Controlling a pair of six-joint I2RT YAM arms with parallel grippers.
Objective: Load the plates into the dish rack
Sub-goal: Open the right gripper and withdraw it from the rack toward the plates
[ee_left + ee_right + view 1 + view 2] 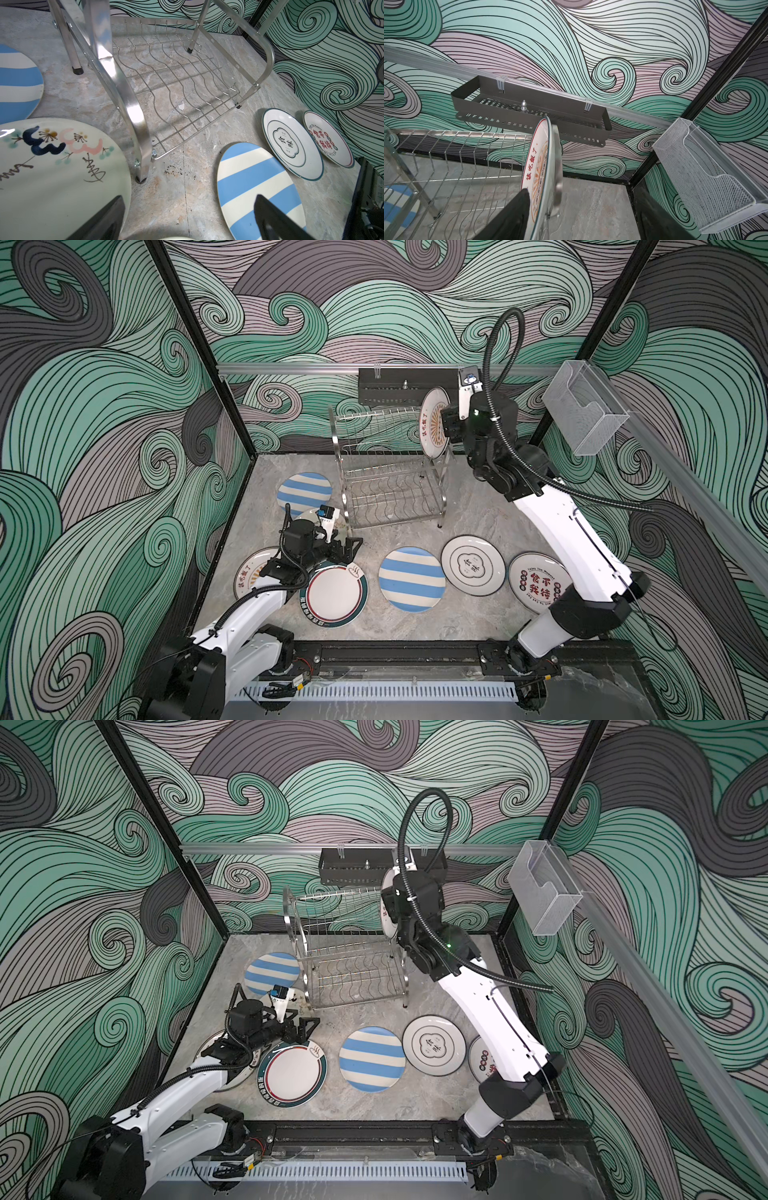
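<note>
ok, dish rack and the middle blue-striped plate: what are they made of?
Dish rack: polished steel, likely stainless; mirror glare on the bands, thin bent wire shelves. Striped plate: glazed ceramic or melamine, cannot tell which; smooth, soft sheen, thin rim.

Both top views high overhead, looking down on the whole table (395, 626), left wrist low, facing the dish rack (133, 110), right wrist close at its upper tier, dish rack in all.

The walls (374, 302) swirl in teal, mauve and grey waves lined black — the tabletop (415, 626) is mottled grey marble. The striped plate (411, 578) shows blue and cream bands; the sunburst plate (433, 423), orange rays and red characters; the teal-rimmed plate (334, 593), a white centre ringed red — the dish rack (388, 472), shiny silver.
</note>
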